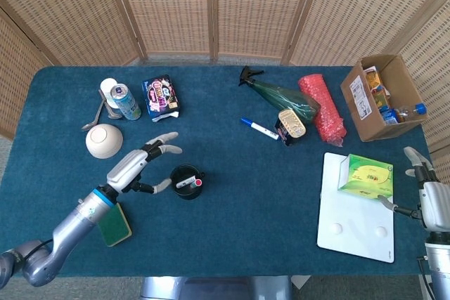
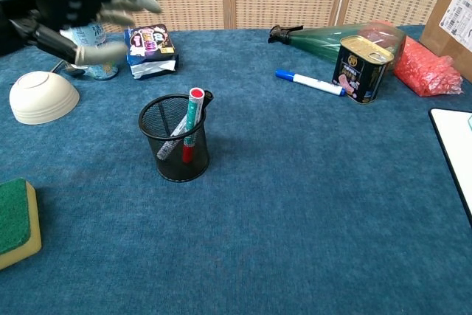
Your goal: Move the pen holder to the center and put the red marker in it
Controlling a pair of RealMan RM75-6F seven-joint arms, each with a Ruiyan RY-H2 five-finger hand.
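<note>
The black mesh pen holder stands on the blue table left of centre. The red marker leans inside it, red end cap up, beside a black marker. My left hand hovers just left of the holder with fingers spread and nothing in them. My right hand hangs off the table's right edge, fingers apart and holding nothing.
A cream bowl, spoon, can and snack pack lie at the back left. A green sponge sits front left. A blue marker, tin, green spray bottle, red bubble wrap and cardboard box are at the right; a white board carries a green box.
</note>
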